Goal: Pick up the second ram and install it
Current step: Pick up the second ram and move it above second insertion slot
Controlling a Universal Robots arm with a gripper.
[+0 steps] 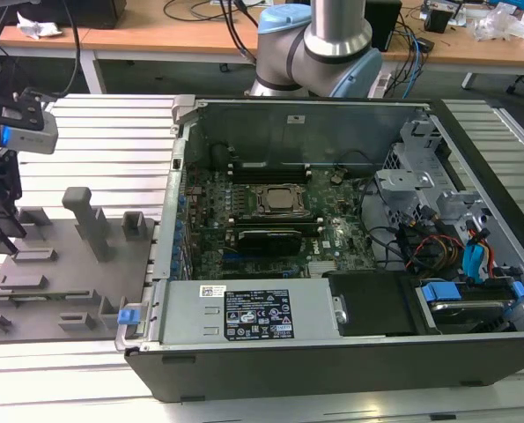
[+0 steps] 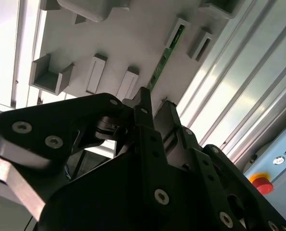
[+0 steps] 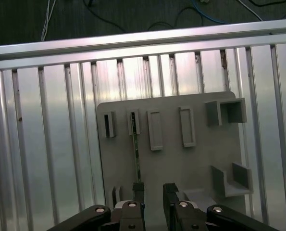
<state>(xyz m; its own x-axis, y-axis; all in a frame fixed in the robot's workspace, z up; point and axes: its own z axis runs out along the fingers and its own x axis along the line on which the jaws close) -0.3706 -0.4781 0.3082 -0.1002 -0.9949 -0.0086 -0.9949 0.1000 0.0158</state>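
The gripper (image 3: 154, 190) hangs over the grey tray (image 3: 181, 166), jaws parted with nothing between them. The ram (image 3: 136, 154) stands on its long edge on the tray, a thin green strip seen edge-on, its far end in a slotted block (image 3: 133, 122). Its near end runs up to one fingertip (image 3: 139, 188); whether they touch cannot be told. Flat tray floor flanks it on both sides. The tray lies on a ribbed table (image 3: 51, 144), beside the case (image 1: 332, 370).
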